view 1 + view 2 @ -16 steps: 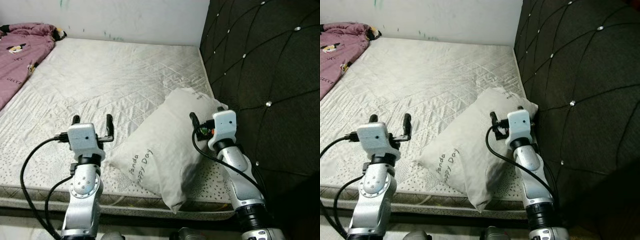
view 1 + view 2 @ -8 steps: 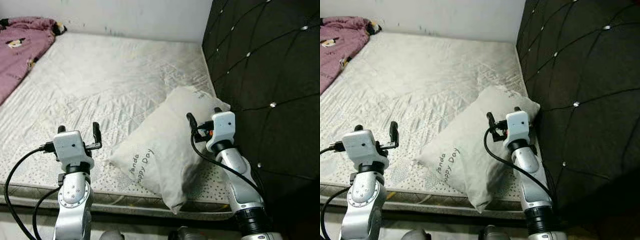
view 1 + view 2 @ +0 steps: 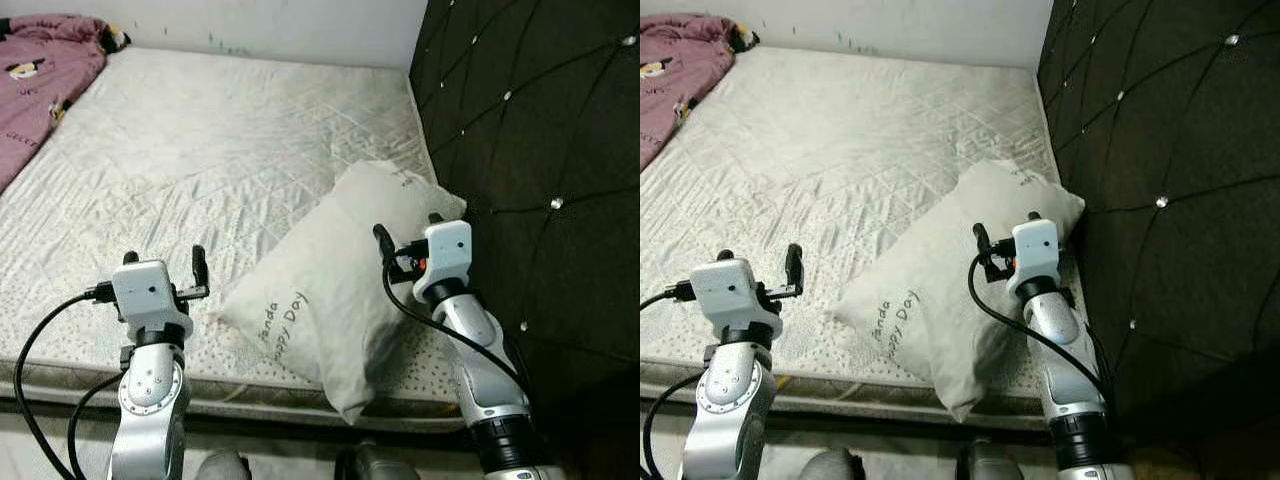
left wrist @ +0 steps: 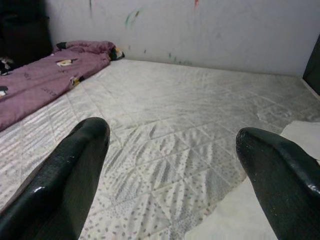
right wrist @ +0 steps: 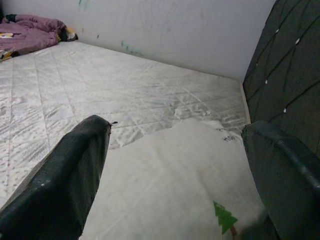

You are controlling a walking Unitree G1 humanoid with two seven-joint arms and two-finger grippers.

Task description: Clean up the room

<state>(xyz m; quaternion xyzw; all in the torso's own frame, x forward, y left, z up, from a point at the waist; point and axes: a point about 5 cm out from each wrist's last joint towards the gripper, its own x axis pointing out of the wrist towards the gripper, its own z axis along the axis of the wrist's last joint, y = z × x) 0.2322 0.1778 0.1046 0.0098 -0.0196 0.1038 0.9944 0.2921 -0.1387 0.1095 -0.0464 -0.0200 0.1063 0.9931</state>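
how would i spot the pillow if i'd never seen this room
Find the dark tufted headboard on the right of the bed. The pillow lies slanted on the mattress beside it, near the front edge, right gripper over it. It is pale grey with small printed writing, unlike the purple blanket at the far left.

A wide bed takes up most of the room, its mattress (image 3: 220, 150) covered in a pale grey quilted sheet stitched in diamonds, with small dark dots toward the near edge. Along the right side stands a tall black headboard (image 3: 540, 150), padded and tufted, with shiny studs where the seams cross. Behind the bed runs a plain white wall (image 4: 200, 30) marked with a few green and red scribbles. The light is even and soft, without hard shadows. A strip of pale floor (image 3: 40, 450) shows below the mattress edge.
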